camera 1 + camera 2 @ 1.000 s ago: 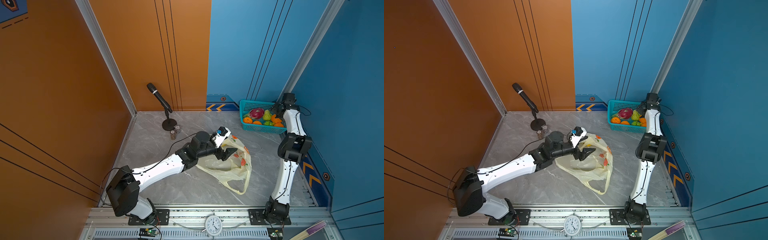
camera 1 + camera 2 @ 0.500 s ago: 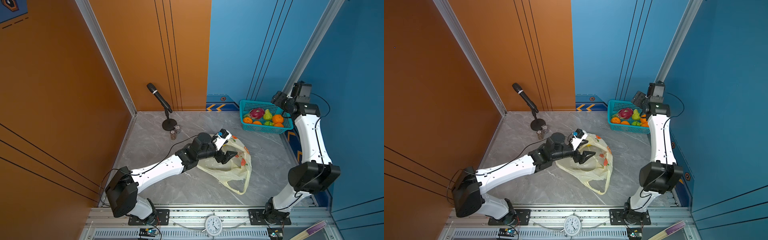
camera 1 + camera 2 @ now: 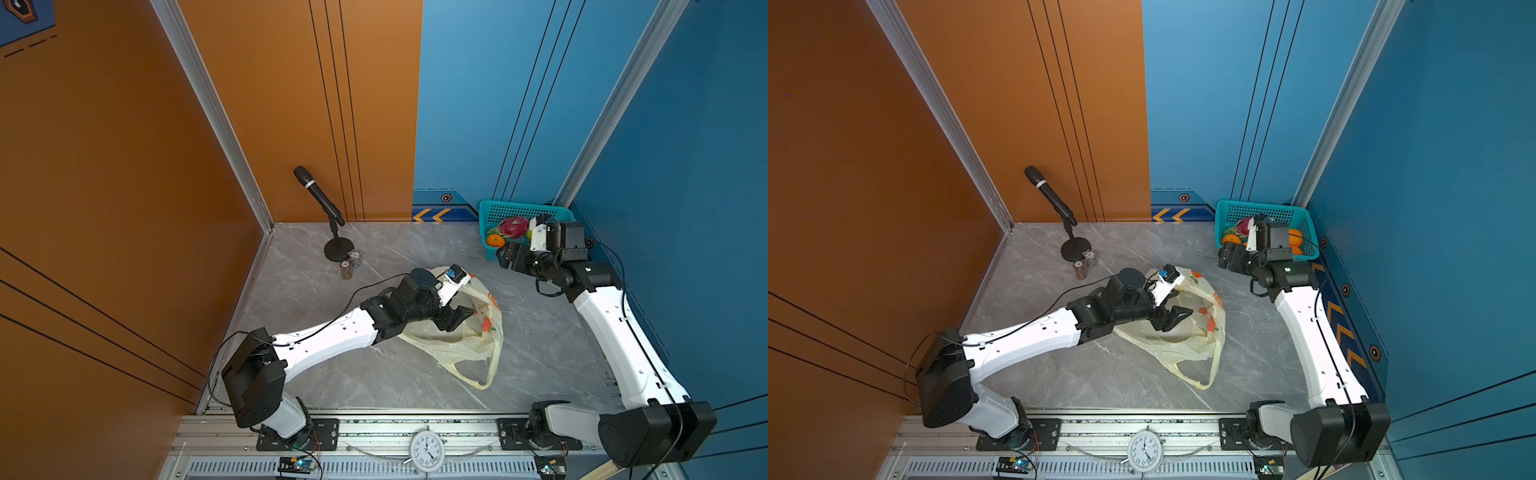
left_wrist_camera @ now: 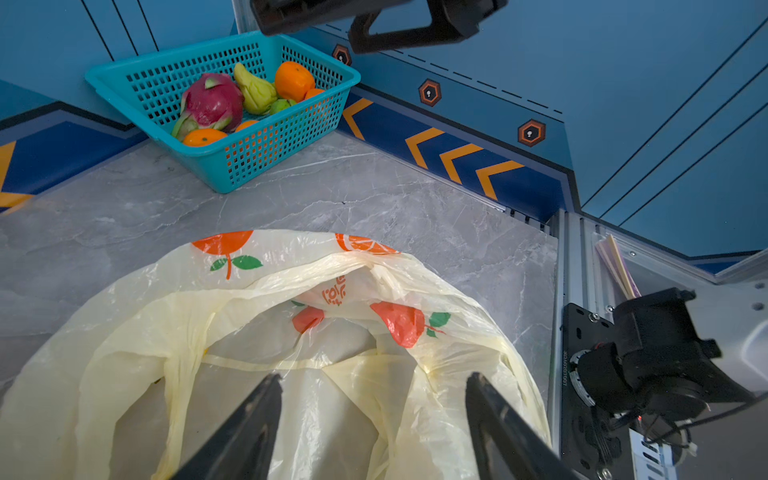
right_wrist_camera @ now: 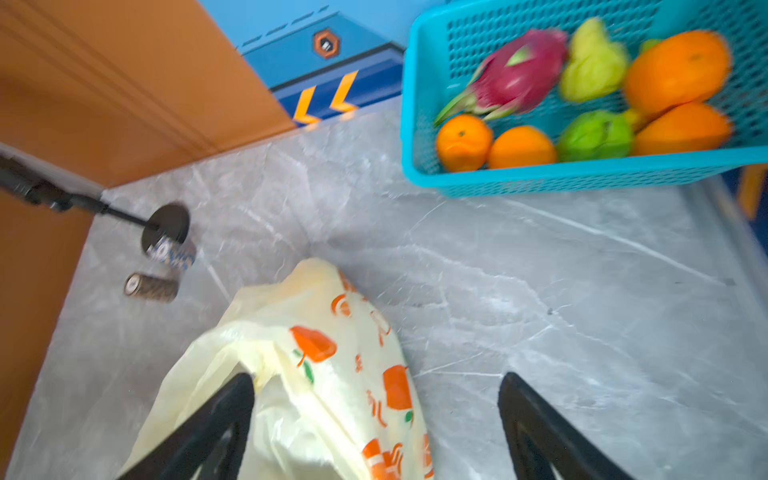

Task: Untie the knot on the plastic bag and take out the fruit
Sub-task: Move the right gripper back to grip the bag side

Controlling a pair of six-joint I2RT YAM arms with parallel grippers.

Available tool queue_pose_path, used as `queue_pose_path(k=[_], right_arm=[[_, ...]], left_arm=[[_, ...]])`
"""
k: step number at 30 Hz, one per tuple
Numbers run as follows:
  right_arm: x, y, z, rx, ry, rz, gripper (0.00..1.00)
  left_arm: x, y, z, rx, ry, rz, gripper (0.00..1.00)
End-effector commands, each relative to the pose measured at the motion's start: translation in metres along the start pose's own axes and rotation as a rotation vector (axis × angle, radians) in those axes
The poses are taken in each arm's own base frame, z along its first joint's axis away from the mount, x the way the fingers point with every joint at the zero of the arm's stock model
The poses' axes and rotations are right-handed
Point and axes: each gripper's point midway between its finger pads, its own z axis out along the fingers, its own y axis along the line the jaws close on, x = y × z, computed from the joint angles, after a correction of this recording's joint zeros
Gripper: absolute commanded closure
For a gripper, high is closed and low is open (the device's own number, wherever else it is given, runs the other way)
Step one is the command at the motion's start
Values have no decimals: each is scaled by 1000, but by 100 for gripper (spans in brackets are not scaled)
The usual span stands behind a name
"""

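Observation:
The pale yellow plastic bag (image 3: 469, 345) (image 3: 1187, 345) lies slack and open-mouthed on the grey floor, one handle loop trailing toward the front rail. The knot is out of view. My left gripper (image 3: 461, 319) (image 4: 372, 377) hovers over the bag (image 4: 291, 291), open, with loose film between its fingers and nothing gripped. All the fruit I see, a pink dragon fruit (image 4: 214, 102) (image 5: 515, 75) and several oranges (image 5: 463, 141) among them, sits in the teal basket (image 3: 519, 205) (image 4: 232, 166). My right gripper (image 3: 509, 254) (image 5: 378, 377) is open and empty between basket and bag (image 5: 311, 374).
A microphone on a round stand (image 3: 337, 251) stands at the back, with two small jars (image 3: 351, 264) beside its base. Orange and blue walls close in the floor on three sides. A metal rail with a clock (image 3: 427, 451) runs along the front.
My right arm has swung away from over the basket and risen, its jaws a little wider. The left jaws have narrowed slightly over the bag.

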Motion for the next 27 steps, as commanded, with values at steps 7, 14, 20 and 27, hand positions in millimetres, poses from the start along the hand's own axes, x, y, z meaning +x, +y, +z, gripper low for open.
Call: queue_pose_path(k=[7, 14, 20, 27], right_arm=[[53, 52, 57, -187, 250, -100, 1], [27, 60, 132, -141, 258, 26, 3], [21, 62, 199, -110, 363, 67, 5], [24, 70, 251, -154, 423, 113, 5]], left_arm=[[26, 25, 36, -63, 4, -131, 36], [45, 54, 56, -193, 28, -132, 42], [50, 74, 58, -257, 41, -130, 42], [64, 101, 58, -348, 71, -131, 43]])
